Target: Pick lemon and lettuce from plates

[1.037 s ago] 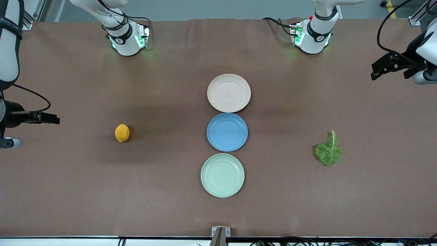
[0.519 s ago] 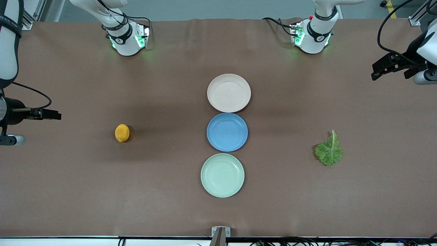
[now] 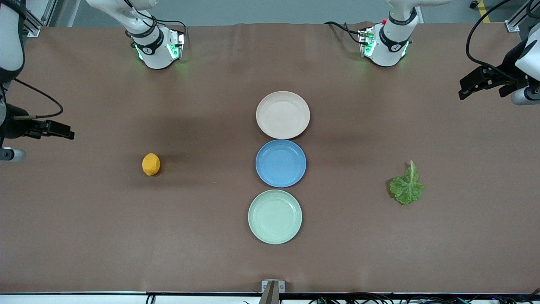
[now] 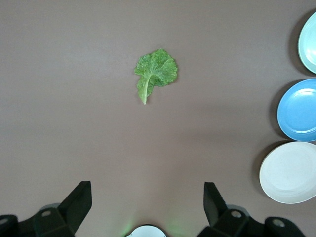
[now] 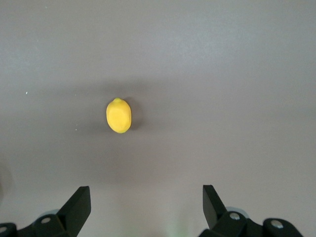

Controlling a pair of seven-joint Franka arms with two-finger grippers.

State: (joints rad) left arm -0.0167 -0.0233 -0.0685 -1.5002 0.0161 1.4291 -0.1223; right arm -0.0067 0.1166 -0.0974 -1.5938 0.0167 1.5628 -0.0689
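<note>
The lemon (image 3: 151,164) lies on the bare table toward the right arm's end, off any plate; it also shows in the right wrist view (image 5: 119,115). The lettuce (image 3: 406,185) lies on the bare table toward the left arm's end, and shows in the left wrist view (image 4: 154,71). The beige-pink plate (image 3: 282,115) and the mint green plate (image 3: 275,216) are both empty. My right gripper (image 3: 63,131) is open and empty, high over the right arm's end. My left gripper (image 3: 468,86) is open and empty, high over the left arm's end.
An empty blue plate (image 3: 281,163) sits between the beige-pink and mint green plates in a line at the table's middle. The arm bases (image 3: 156,46) stand at the table's edge farthest from the front camera. A small bracket (image 3: 272,287) sits at the nearest edge.
My right gripper has risen and drawn back toward its base's side. The left gripper has barely moved. Lemon, lettuce and plates have not moved.
</note>
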